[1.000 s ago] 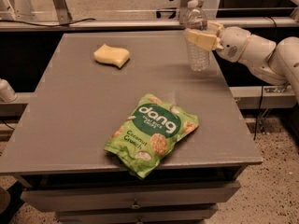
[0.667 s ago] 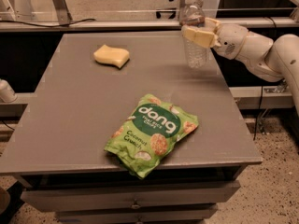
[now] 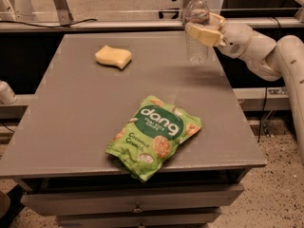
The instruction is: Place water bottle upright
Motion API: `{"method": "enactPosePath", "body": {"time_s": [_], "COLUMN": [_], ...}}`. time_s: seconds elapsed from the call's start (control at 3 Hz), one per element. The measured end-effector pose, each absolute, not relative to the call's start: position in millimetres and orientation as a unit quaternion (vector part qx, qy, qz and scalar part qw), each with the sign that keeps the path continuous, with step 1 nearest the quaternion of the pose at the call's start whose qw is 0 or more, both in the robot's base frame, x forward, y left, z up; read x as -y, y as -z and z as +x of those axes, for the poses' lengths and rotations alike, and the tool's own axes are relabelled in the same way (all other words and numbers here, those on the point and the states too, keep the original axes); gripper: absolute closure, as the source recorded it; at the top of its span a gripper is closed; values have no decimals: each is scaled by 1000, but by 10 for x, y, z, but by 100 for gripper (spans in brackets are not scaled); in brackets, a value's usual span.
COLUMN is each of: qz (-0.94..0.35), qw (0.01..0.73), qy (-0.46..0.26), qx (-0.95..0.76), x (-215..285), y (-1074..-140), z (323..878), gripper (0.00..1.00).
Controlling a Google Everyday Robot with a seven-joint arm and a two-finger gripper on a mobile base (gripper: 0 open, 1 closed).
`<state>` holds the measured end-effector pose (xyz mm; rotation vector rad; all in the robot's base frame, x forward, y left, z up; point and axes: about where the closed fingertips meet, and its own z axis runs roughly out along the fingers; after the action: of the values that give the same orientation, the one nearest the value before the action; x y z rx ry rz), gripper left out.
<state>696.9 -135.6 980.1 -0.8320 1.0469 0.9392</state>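
Observation:
The water bottle (image 3: 196,44) is clear and ribbed with a white cap. It is held upright over the back right of the grey table (image 3: 85,118). My gripper (image 3: 203,32) reaches in from the right and is shut on the bottle's middle, with a cream finger (image 3: 199,34) across its front. The bottle's base is just above the table top.
A green "dang" snack bag (image 3: 154,136) lies near the table's front middle. A yellow sponge (image 3: 113,56) lies at the back left. The table's right edge runs just right of the bottle. Metal rails and frames stand behind the table.
My gripper has moved the bottle slightly up and to the left, still upright. The bag and the sponge have not moved.

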Motion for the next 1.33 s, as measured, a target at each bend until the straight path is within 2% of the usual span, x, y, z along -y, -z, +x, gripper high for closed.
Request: {"method": "enactPosePath", "body": {"time_s": [1.33], "qz": [-352], "qw": [684], "qy": [-460], "qx": [-443], "x": [1472], "y": [-9451], "z": [6709], "gripper": [100]}}
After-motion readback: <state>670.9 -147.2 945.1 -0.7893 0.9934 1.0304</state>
